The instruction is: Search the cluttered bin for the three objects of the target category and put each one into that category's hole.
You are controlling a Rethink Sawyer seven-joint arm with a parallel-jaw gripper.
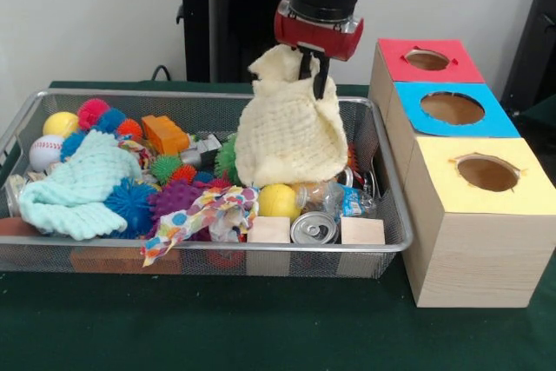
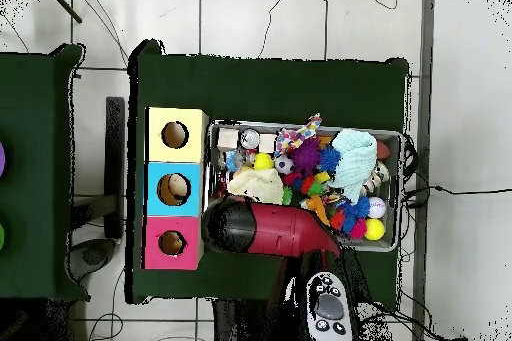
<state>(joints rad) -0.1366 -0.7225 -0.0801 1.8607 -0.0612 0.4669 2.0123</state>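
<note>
The gripper is closed on the top of a pale yellow cloth, and the cloth hangs from it above the right part of the wire basket. The lower edge of the cloth looks to touch the things below it, but this is hard to confirm from the front view. In the overhead view the red arm covers most of the gripper, and only a part of the cloth shows beside it.

The basket is full. At its left lies a mint green knitted cloth, with a baseball and a yellow ball behind it. In the middle there are several spiky rubber balls in blue, purple, pink and green, an orange block and a colourful patterned cloth. At the front edge stand two wooden cubes with a metal can between them, and another yellow ball is just behind.

To the right of the basket stands a wooden box with three holes on top, one in a red panel, one in a blue panel and one in a yellow panel. In the overhead view the blue hole shows something pale inside.
</note>
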